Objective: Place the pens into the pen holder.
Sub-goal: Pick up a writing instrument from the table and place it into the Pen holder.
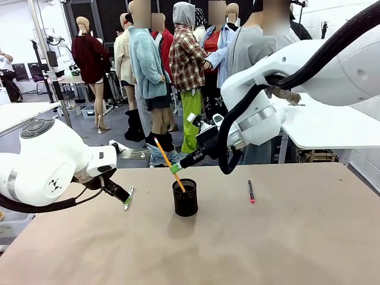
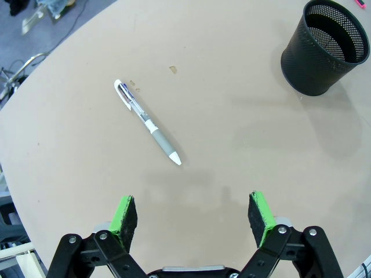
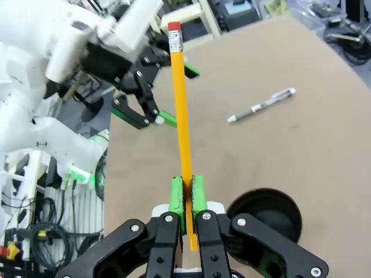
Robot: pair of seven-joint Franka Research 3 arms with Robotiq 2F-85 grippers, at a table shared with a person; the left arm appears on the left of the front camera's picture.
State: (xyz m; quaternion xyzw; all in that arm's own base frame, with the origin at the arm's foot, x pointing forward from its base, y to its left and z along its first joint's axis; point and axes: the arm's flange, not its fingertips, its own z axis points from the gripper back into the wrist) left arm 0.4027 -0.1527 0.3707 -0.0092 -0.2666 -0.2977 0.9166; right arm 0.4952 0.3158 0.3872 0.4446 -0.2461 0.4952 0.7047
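The black mesh pen holder (image 1: 185, 199) stands mid-table. My right gripper (image 1: 176, 168) is shut on an orange pencil (image 1: 163, 151) with a red eraser, tilted, its lower end dipping into the holder's mouth. In the right wrist view the pencil (image 3: 181, 104) rises from between the shut green pads of the right gripper (image 3: 187, 194), with the holder (image 3: 268, 213) just beside them. A silvery-white pen (image 2: 148, 121) lies flat ahead of my open left gripper (image 2: 194, 211), which holds nothing. That left gripper (image 1: 119, 193) hovers low beside the pen (image 1: 130, 193). A dark pen with a pink tip (image 1: 251, 191) lies right of the holder.
The holder (image 2: 326, 46) sits at the upper right of the left wrist view, apart from the silvery pen (image 3: 261, 105). The tan table's rounded edge (image 2: 35, 87) runs near that pen. People stand beyond the far side of the table.
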